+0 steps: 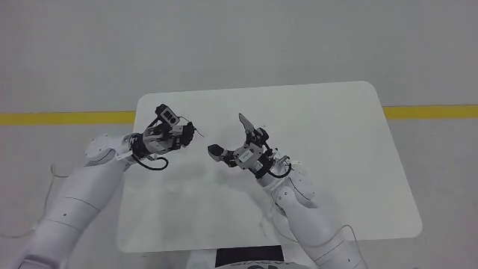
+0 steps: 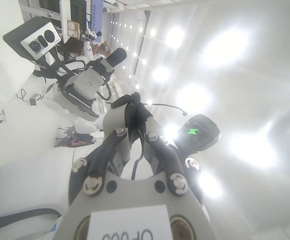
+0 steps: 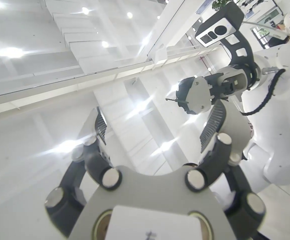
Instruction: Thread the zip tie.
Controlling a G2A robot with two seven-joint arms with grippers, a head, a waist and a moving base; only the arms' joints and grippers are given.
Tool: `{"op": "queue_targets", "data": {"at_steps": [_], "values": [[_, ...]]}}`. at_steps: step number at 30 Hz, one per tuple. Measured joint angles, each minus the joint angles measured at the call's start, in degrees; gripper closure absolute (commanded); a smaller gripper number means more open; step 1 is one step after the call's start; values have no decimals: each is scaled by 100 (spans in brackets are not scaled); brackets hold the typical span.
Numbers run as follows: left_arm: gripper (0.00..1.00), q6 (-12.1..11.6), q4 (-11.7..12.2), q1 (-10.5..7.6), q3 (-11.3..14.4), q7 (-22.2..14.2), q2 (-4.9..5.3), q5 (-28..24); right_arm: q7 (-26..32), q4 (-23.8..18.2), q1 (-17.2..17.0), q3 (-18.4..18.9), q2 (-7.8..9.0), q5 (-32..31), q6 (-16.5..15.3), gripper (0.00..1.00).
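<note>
**Right claw** [image 1: 230,136]: Positioned over the middle of the white bench [image 1: 336,194], on the side closer to the robot. The jaws are spread wide. In the right wrist view its ribbed fingers [image 3: 213,122] stand well apart, with the ceiling of the room between them.

**Left claw** [image 1: 185,131]: Positioned over the left part of the bench, a little farther out than the right claw. The two claws face each other with a clear gap between them. The jaws of the left claw are closed, gripping the zip tie [image 2: 166,105].

**Zip tie**: A thin black strap, pinched at the tips of the left claw. One length runs out past the fingertips in a slight curve and ends in a small square head. The other length runs back between the fingers toward the base of the claw. In the right wrist view a short thin end of the strap pokes sideways out of the left claw, just beyond one finger of the right claw. The strap does not touch the right claw.

**Surroundings**: Grey floor [image 1: 299,37] lies beyond the bench. One yellow line [image 1: 433,110] passes behind the bench at about the level of its far edge.
</note>
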Motion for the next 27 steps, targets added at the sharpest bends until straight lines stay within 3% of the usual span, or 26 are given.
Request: {"op": "queue_targets", "data": {"at_steps": [10, 27], "values": [[100, 109, -100, 82, -15, 93, -20, -156, 5, -40, -28, -50, -7, 133, -55, 0], [100, 175, 26, 157, -78, 0, -56, -364, 459, 138, 124, -269, -18, 224, -142, 0]]}}
